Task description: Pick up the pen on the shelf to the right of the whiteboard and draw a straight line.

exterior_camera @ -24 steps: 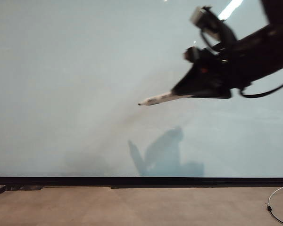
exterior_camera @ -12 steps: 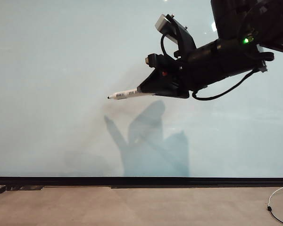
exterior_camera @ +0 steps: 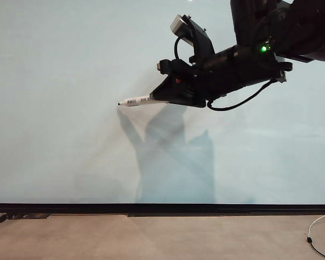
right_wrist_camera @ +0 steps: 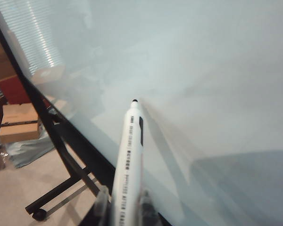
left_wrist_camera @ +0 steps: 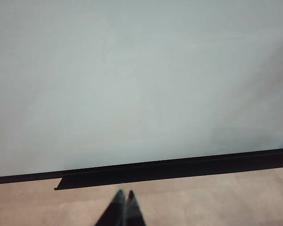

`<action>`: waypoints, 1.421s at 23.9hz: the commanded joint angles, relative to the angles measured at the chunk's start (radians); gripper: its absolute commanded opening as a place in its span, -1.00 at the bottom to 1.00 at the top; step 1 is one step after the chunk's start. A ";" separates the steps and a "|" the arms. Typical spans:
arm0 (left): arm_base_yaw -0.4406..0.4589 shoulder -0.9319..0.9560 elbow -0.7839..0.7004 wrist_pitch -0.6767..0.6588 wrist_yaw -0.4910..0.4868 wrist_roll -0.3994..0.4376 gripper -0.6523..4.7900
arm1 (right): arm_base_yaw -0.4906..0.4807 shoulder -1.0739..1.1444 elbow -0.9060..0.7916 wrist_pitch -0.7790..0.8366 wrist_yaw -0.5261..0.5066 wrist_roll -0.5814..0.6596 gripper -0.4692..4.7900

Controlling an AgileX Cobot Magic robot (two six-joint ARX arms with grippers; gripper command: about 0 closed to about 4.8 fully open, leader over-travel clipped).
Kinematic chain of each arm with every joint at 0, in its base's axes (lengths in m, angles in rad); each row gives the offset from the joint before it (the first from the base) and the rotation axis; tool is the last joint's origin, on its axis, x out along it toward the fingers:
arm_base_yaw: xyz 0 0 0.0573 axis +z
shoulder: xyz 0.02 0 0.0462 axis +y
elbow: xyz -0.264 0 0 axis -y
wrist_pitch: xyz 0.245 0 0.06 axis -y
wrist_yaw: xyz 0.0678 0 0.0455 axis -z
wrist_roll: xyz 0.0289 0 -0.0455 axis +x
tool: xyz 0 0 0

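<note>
Pen (exterior_camera: 136, 101) sits clamped in my right gripper (exterior_camera: 157, 97), tip ahead at the whiteboard (exterior_camera: 54, 108), no straight line drawn yet; left gripper (left_wrist_camera: 124, 207) idle below, fingers together.

Only print in view: small dark lettering running lengthwise down the white barrel of the pen (right_wrist_camera: 127, 165), plus a black mark near its tip. Too small and blurred to read in the right wrist view; in the exterior view it's just dark smudges on the pen (exterior_camera: 136, 101). No legible text, brand or number on the whiteboard (exterior_camera: 70, 81).
</note>
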 commanded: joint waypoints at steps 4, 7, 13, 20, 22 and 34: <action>0.000 0.000 0.003 0.013 0.000 0.001 -0.78 | 0.001 -0.002 0.003 0.002 0.011 -0.002 -0.86; 0.000 0.000 0.003 0.013 0.000 0.001 -0.78 | 0.001 -0.003 0.003 -0.006 0.054 -0.002 -0.86; 0.000 0.000 0.003 0.013 0.000 0.001 -0.78 | 0.000 -0.003 0.002 -0.010 0.094 -0.002 -0.86; 0.000 0.000 0.003 0.013 0.000 0.001 -0.78 | -0.002 -0.005 0.002 -0.025 0.096 -0.015 -0.86; 0.000 0.000 0.003 0.013 0.000 0.001 -0.78 | -0.009 -0.016 0.000 -0.047 0.096 -0.035 -0.86; 0.000 0.000 0.003 0.013 0.000 0.001 -0.78 | -0.051 -0.071 -0.016 -0.097 0.069 -0.064 -0.86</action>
